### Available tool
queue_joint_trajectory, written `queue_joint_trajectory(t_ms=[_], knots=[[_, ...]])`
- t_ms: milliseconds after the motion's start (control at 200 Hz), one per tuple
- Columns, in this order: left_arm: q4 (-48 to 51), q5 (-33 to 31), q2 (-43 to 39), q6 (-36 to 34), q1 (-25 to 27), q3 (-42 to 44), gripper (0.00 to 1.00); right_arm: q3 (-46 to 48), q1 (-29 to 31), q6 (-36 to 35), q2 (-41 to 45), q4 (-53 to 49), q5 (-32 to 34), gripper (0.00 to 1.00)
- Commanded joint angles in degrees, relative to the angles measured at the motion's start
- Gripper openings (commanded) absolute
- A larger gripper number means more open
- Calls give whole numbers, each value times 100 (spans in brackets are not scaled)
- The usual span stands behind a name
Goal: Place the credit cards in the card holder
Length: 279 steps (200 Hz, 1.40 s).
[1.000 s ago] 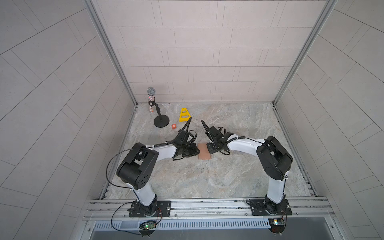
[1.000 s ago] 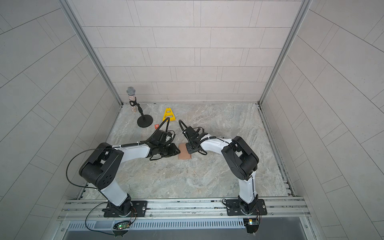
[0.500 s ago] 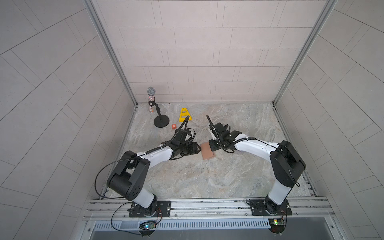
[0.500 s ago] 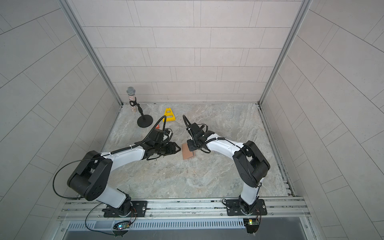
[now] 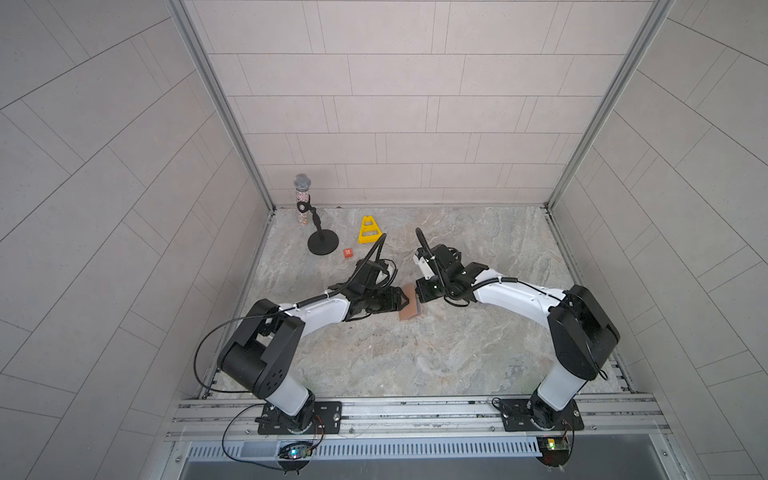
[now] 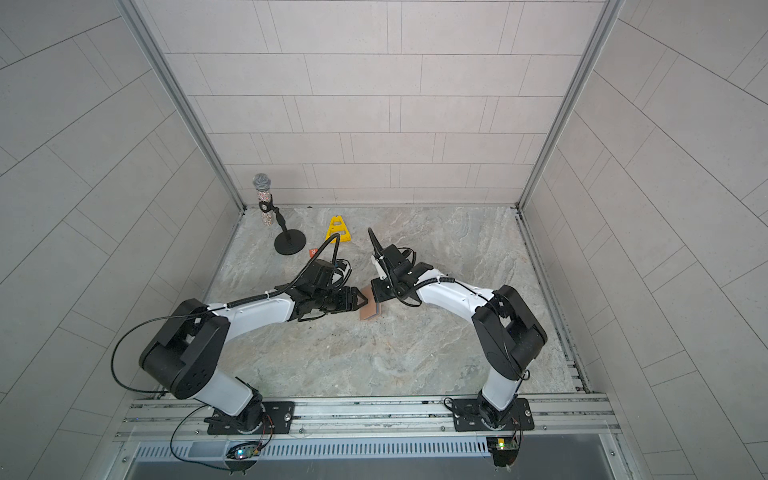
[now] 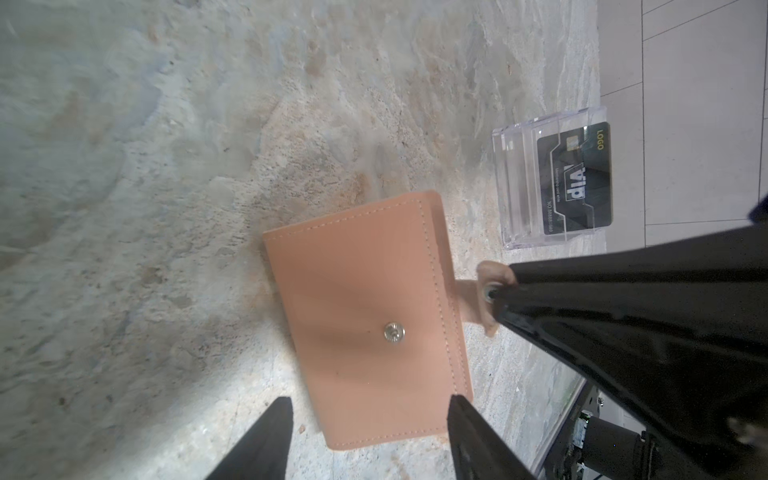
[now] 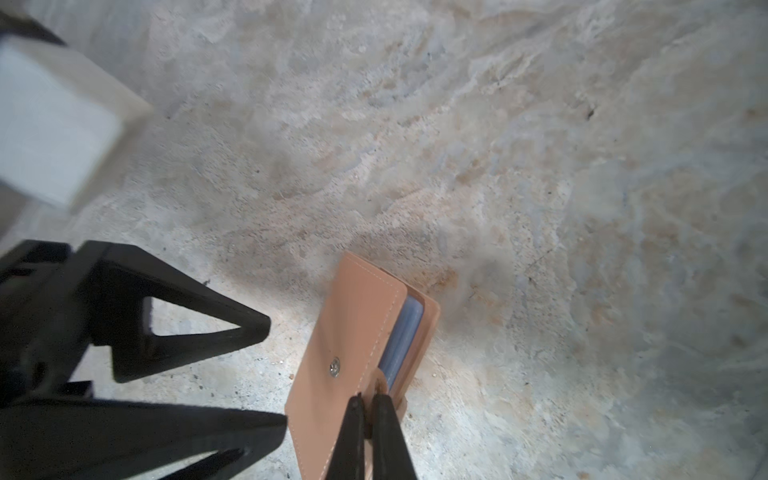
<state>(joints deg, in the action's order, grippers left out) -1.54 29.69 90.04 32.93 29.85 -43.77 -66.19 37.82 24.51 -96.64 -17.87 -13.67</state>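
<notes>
The card holder, a tan-pink wallet, lies on the stone floor between both arms. In the right wrist view its cover stands slightly ajar, and blue-grey sleeves show inside. My right gripper is shut on its snap tab. My left gripper is open, its fingertips either side of the holder's near end without touching it. One of the credit cards, a black VIP card, stands in a clear plastic box. Neither shows in the top views.
A microphone on a black round-based stand is at the back left. A yellow cone-shaped sign and a small orange square tag lie just behind the left arm. Tiled walls close in three sides.
My left gripper's jaws have opened wider at the card holder's left end. The right gripper has stayed shut on the snap tab. The card holder has turned and tilted.
</notes>
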Motion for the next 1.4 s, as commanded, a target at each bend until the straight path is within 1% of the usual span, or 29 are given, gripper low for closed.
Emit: queue_joint_trajectory(t_ms=[0,35,160,410,520,646,846,961,1001,1061,1116,1171,1321,1391], knots=[[94,-184,-74,-141,38,-62,65,17,6,89,277,172,-138,0],[82,-184,-87,-144,45,-57,65,1,6,89,286,165,-160,0],[55,-225,-187,-228,98,-38,71,-8,8,80,272,158,-197,0],[137,-666,-478,-285,143,55,71,-13,15,71,143,134,-180,0],[131,-822,-648,-382,193,108,74,-1,15,64,136,130,-177,0],[108,-709,-571,-464,214,75,74,16,15,63,121,152,-198,0],[268,-1026,-359,-412,231,-17,73,44,15,63,109,143,-192,0],[357,-1042,-227,-446,232,-85,66,62,15,44,90,119,-165,0],[442,-1131,-195,-454,236,-110,61,63,15,41,73,93,-117,0],[543,-1264,-169,-482,241,-112,60,76,15,20,52,34,-10,0],[645,-1393,-128,-524,241,-97,54,93,15,1,32,-43,85,0],[733,-1503,-86,-541,241,-86,51,112,15,-12,-3,-85,168,0],[725,-1519,36,-560,237,-6,30,255,15,-8,-91,-76,308,0],[721,-1474,11,-542,239,4,22,314,15,-32,-135,-85,411,0]])
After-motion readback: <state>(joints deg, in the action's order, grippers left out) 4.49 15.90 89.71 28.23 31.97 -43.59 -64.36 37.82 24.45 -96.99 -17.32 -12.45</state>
